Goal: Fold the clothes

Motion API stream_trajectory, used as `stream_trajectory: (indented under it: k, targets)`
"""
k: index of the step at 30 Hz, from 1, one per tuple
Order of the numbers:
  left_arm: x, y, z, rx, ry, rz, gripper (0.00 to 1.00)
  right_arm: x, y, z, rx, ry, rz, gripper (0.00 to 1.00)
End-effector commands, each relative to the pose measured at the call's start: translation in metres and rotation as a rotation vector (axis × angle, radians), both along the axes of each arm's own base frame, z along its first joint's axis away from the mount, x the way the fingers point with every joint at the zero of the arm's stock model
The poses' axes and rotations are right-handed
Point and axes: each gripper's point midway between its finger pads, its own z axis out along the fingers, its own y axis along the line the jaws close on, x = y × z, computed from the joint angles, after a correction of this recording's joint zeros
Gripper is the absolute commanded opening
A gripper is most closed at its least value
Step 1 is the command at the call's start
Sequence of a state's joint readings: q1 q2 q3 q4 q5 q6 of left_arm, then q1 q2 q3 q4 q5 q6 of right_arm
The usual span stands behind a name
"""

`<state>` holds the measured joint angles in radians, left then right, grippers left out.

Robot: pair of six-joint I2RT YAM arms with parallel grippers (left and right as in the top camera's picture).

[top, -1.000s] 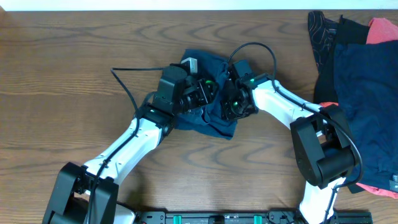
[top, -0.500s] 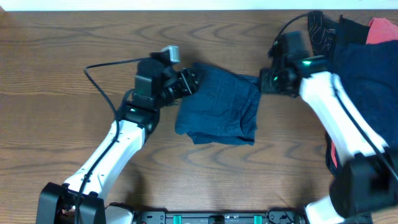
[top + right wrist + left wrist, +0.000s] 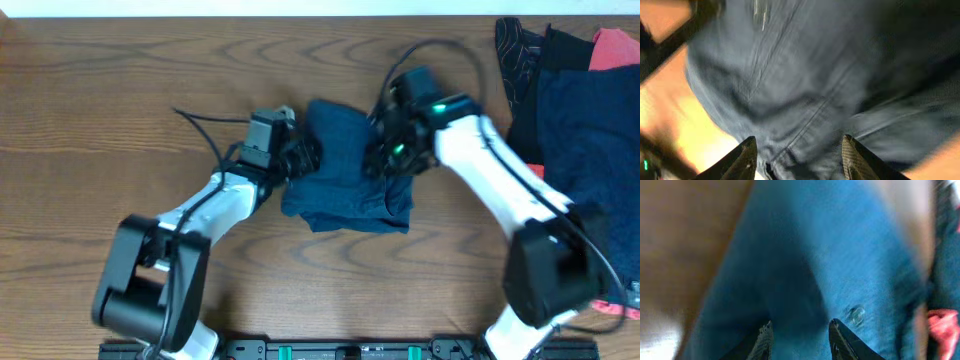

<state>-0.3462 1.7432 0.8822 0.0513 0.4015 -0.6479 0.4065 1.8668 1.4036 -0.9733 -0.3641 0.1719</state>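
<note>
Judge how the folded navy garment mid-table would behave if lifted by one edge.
Likely floppy: the navy garment lies in soft rounded folds, so a lifted edge would probably sag and unfold. Its stitched seams suggest denim-like cloth, perhaps fairly heavy for its size. Pushed across the wooden table, it would probably bunch rather than slide whole.

The left arm [image 3: 205, 210] is reaching forward with its elbow bent, and the left gripper [image 3: 300, 157] is lying low and pointing across at the other arm. In the left wrist view its fingers [image 3: 839, 332] are standing apart with a clear gap between the tips. The right arm [image 3: 500, 175] is stretching over from its side. The right gripper [image 3: 385, 160] is angling down just ahead of the left jaws, and its fingers [image 3: 746, 156] are spreading wide.
</note>
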Motion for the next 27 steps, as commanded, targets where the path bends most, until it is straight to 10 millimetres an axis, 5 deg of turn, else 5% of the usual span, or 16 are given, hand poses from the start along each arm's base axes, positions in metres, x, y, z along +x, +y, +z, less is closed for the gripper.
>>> stream_trajectory:
  k: [1,4,7,11,14,19,24,27]
  targets:
    - [-0.018,-0.015,-0.009,-0.010,0.066,-0.079,0.39,-0.028,0.001,-0.030,-0.071,0.115,0.077,0.49]
    - [-0.050,-0.019,-0.022,0.005,0.200,-0.122,0.34,-0.038,-0.026,-0.059,-0.254,0.183,0.084,0.43]
    - [-0.081,-0.023,-0.029,0.002,0.325,-0.164,0.24,-0.027,-0.063,-0.079,-0.460,0.164,0.013,0.43]
    - [-0.115,-0.046,-0.016,-0.109,0.426,-0.274,0.23,0.022,-0.118,-0.083,-0.705,-0.027,-0.148,0.43]
    - [-0.120,-0.061,0.002,-0.163,0.391,-0.335,0.24,0.064,-0.130,-0.073,-0.711,-0.174,-0.228,0.47]
    - [-0.084,-0.052,0.035,-0.068,0.106,-0.318,0.30,0.101,-0.121,-0.031,-0.645,-0.266,-0.276,0.49]
    - [-0.012,-0.002,0.074,0.166,-0.244,-0.104,0.74,0.111,-0.108,0.025,-0.591,-0.333,-0.287,0.51]
    - [0.016,0.015,0.089,0.201,-0.366,-0.052,0.84,0.106,-0.095,0.049,-0.497,-0.348,-0.286,0.53]
